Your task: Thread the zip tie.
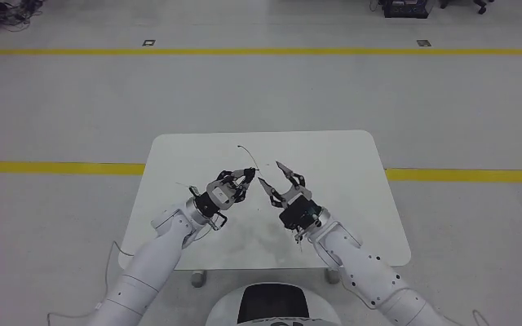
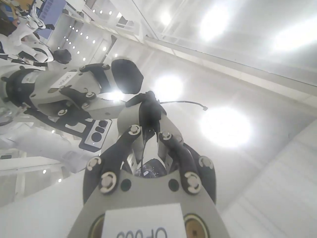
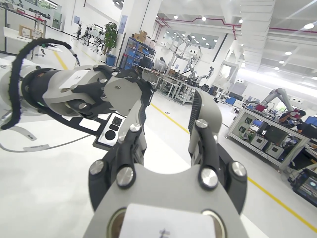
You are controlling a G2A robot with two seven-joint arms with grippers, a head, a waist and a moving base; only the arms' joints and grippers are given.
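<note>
A thin black zip tie [image 1: 248,155] is held above the white table [image 1: 342,163]. My left gripper [image 1: 251,173] is shut on it. In the left wrist view the tie [image 2: 183,102] runs out sideways from the closed left gripper [image 2: 148,101] and ends in a small head. My right gripper [image 1: 270,172] stands open just beside the left one, tips almost touching it. In the right wrist view the right gripper [image 3: 171,100] has nothing between its fingers, and the left gripper [image 3: 99,90] lies close alongside one finger.
Both grippers hover over the middle of the table, a little toward its far side. Bare tabletop surrounds them. Yellow floor lines [image 1: 457,174] run past the table.
</note>
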